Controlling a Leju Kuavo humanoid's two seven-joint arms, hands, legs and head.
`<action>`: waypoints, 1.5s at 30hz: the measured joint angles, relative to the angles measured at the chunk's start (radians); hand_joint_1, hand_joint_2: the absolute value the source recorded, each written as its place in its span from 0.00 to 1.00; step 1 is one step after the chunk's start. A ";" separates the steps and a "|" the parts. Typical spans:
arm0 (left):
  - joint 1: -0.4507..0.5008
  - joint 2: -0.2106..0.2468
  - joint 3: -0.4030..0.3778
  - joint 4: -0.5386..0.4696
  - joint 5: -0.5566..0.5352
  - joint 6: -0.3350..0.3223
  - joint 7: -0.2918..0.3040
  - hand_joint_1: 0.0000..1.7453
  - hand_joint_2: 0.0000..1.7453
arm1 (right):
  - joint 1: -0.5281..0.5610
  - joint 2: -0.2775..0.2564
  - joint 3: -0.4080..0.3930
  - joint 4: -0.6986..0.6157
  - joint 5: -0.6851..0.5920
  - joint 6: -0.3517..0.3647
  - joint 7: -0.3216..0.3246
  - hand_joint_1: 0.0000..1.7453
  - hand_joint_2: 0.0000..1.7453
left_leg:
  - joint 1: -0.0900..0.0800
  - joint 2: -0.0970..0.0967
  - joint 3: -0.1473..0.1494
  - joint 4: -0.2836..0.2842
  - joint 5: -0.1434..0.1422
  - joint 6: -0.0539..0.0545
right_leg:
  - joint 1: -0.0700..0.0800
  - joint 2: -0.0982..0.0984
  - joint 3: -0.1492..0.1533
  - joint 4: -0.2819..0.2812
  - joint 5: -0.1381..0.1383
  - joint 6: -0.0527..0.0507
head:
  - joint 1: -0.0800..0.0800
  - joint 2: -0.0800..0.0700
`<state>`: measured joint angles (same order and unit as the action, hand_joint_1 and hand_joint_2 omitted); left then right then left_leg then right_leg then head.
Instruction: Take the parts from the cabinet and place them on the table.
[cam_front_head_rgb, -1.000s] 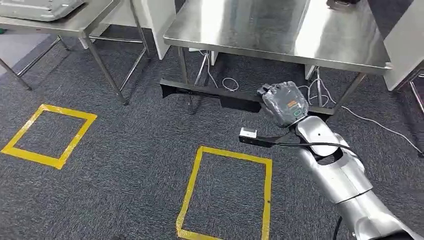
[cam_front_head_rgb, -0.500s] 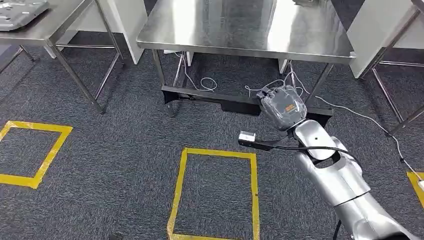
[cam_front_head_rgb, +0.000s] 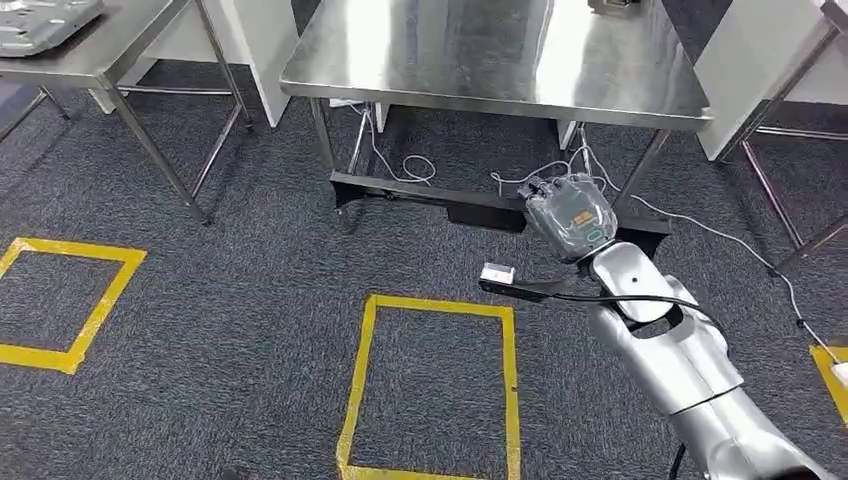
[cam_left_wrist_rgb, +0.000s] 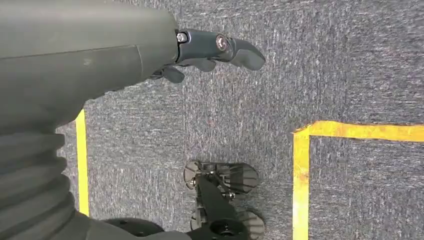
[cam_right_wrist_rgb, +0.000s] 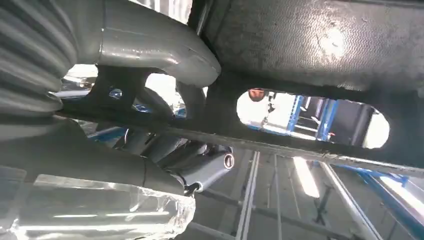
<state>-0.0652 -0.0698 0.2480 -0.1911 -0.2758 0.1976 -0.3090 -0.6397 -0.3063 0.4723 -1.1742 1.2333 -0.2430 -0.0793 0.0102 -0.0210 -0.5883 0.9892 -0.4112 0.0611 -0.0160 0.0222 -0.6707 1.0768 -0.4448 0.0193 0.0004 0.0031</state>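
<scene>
Part (cam_front_head_rgb: 480, 203): long black bar-shaped piece, carried level in front of the robot, below the front edge of the steel table (cam_front_head_rgb: 500, 75) as seen from the head view.
Left hand (cam_left_wrist_rgb: 200, 55): hangs over grey carpet beside yellow floor tape (cam_left_wrist_rgb: 300, 175); fingers loosely curled, grasping nothing.
Right hand (cam_front_head_rgb: 570, 215): clenched round the part near its right end; the wrist view shows the fingers (cam_right_wrist_rgb: 200, 167) wrapped about the dark bar (cam_right_wrist_rgb: 310, 75).
Step in hand: judged as carriage, with the part out of the cabinet and not yet set down.
Next move: calls for raising the part above the tabletop edge, advancing it over the bare steel, and lowering it flat before the grasp opens.
</scene>
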 joint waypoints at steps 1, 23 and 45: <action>0.001 0.000 0.000 0.000 0.000 0.000 0.000 0.00 1.00 | 0.001 -0.002 0.000 0.000 0.000 0.000 0.000 1.00 1.00 | 0.000 0.004 -0.002 0.000 0.000 0.000 | -0.004 -0.005 -0.038 0.079 -0.033 -0.003 | 0.000 0.000; 0.008 0.000 0.009 0.000 -0.001 -0.010 0.000 0.00 1.00 | 0.027 -0.006 -0.003 0.000 0.002 0.000 0.000 1.00 1.00 | -0.015 0.015 -0.084 0.071 0.037 0.008 | 0.016 -0.001 0.131 -0.079 -0.037 -0.042 | -0.004 0.000; 0.003 -0.006 0.016 -0.002 -0.010 -0.010 0.007 0.00 1.00 | 0.031 -0.024 -0.011 0.000 0.010 0.004 0.000 1.00 1.00 | 0.027 0.023 0.005 0.082 -0.055 -0.071 | -0.031 -0.019 0.065 -0.076 0.018 0.001 | -0.001 0.000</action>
<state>-0.0626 -0.0759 0.2640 -0.1926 -0.2857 0.1881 -0.3021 -0.6085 -0.3307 0.4616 -1.1738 1.2432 -0.2392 -0.0793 0.0375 0.0019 -0.5835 1.0712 -0.4663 -0.0102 -0.0474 0.0035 -0.6052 1.0007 -0.4273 0.0202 -0.0004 0.0030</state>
